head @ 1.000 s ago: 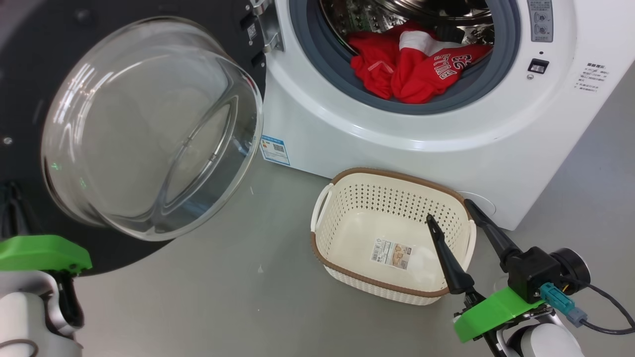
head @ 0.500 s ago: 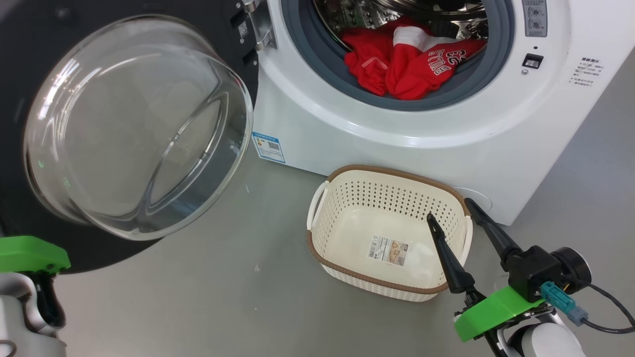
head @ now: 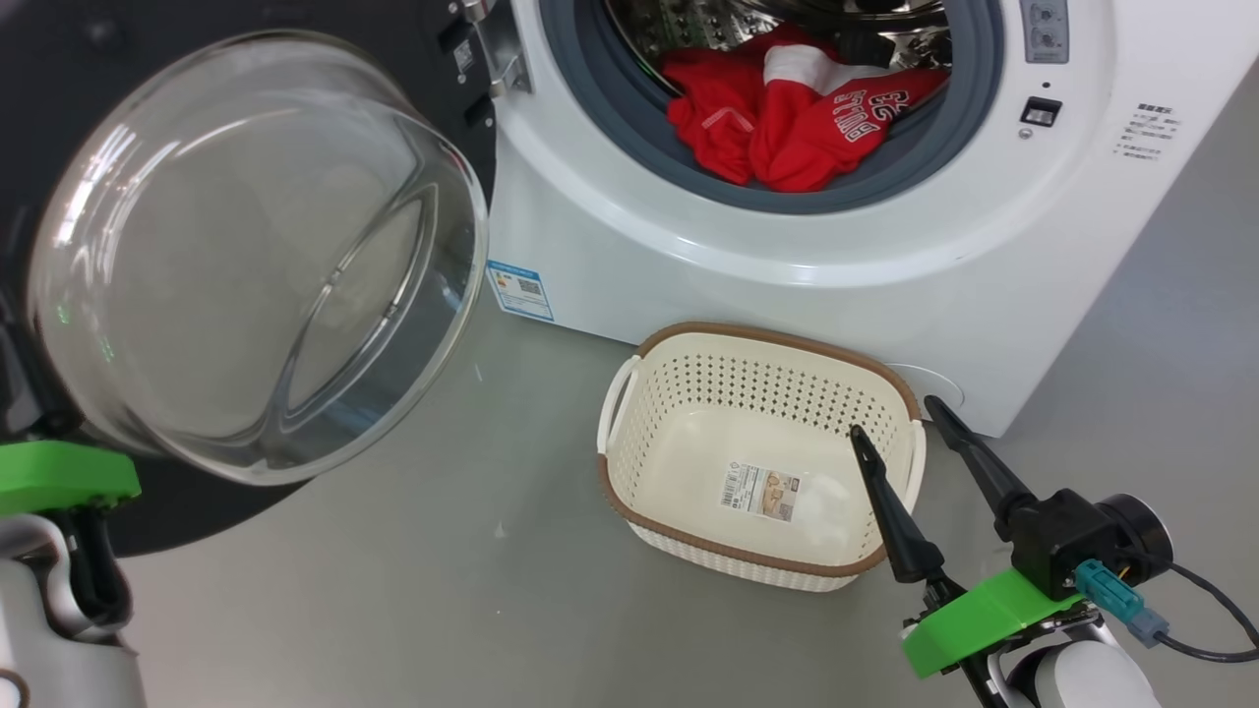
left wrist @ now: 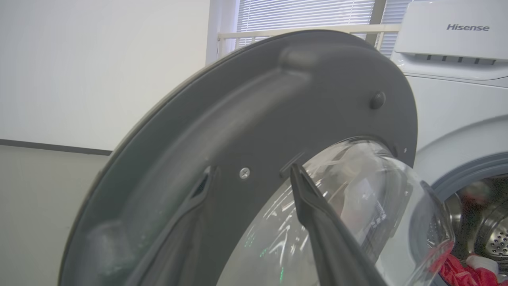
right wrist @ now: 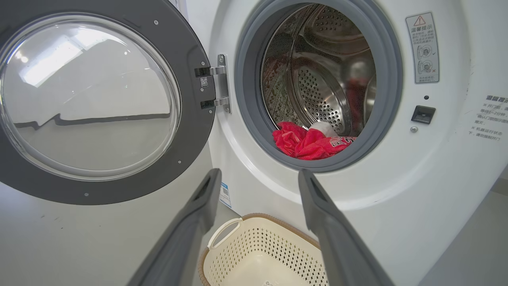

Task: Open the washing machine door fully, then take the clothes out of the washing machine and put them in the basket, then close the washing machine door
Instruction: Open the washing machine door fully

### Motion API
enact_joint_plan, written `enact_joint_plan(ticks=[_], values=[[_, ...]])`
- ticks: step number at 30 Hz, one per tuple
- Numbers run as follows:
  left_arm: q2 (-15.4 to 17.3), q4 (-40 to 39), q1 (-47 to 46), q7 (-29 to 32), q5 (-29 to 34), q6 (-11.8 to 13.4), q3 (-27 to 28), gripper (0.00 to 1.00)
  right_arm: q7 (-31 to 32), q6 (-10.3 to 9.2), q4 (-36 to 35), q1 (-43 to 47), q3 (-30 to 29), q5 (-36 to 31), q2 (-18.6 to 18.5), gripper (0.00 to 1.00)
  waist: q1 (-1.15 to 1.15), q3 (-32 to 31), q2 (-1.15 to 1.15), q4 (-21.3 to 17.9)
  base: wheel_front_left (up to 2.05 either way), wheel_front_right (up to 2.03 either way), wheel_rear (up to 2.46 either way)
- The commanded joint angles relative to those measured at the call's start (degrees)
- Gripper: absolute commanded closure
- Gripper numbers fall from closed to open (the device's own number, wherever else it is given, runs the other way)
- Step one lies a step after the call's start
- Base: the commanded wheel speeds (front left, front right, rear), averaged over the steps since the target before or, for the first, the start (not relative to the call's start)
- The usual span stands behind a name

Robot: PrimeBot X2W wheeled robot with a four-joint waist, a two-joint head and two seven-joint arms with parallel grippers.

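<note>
Grey smooth floor (head: 443, 590) carries everything: the white washing machine (head: 787, 285) stands at its far side, and the basket (head: 757, 339) sits on the floor just in front of the machine's lower front, with a paper label (head: 759, 492) showing on its bottom. The door (head: 256, 256) is swung wide to my left on its hinge (head: 492, 49), its clear glass bowl bulging toward me and its dark rim around it. The clothes (head: 787, 128) lie in the mouth of the machine, a red heap with a white panel and white lettering, resting on the lower part of the grey rubber ring (head: 629, 138), with the steel drum (right wrist: 321, 79) behind them. A small blue label (head: 519, 288) sits on the machine's lower left corner, near the edge of the glass. My right gripper (head: 892, 418) is spread wide and holds nothing; it hovers low at the basket's right end, one finger over the inside of the basket and the other outside the rim, both pointing toward the machine. My left gripper (left wrist: 250, 171) is close against the inner face of the door, down at its lower left edge; its two fingers stand apart in the left wrist view, and I see nothing pinched between them.
</note>
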Motion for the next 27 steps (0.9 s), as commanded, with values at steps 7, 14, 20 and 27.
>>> enact_joint_plan(ticks=[7, 14, 20, 27], values=[[-0.8, -15.3, 3.1, -0.3, 0.0, -2.7, -1.7, 0.00, -1.8, 0.35, -0.3, -2.1, 0.2, 1.3, 0.2, 0.00, 0.00, 0.3, 0.00, -2.2, 0.00, 0.00, 0.00], [-1.6, -26.1, 8.1, 0.0, -2.5, -4.3, -11.2, 0.00, -3.0, 0.35, 0.6, -3.1, -1.6, 1.9, 0.2, 0.00, 0.00, 0.0, 0.00, -5.3, 0.00, 0.00, 0.00], [-1.4, -29.7, 11.0, 1.8, -5.4, -4.6, -15.8, 0.00, -4.0, 0.35, 1.1, -4.0, -2.8, 2.1, 0.2, 0.00, 0.00, -0.1, 0.00, -8.4, 0.00, 0.00, 0.00], [1.0, -30.8, 14.2, 2.8, -6.1, -4.8, -19.6, 0.00, -4.9, 0.35, 1.0, -5.0, -5.2, 0.9, 0.2, 0.00, 0.00, 0.3, 0.00, -13.3, 0.00, 0.00, 0.00]])
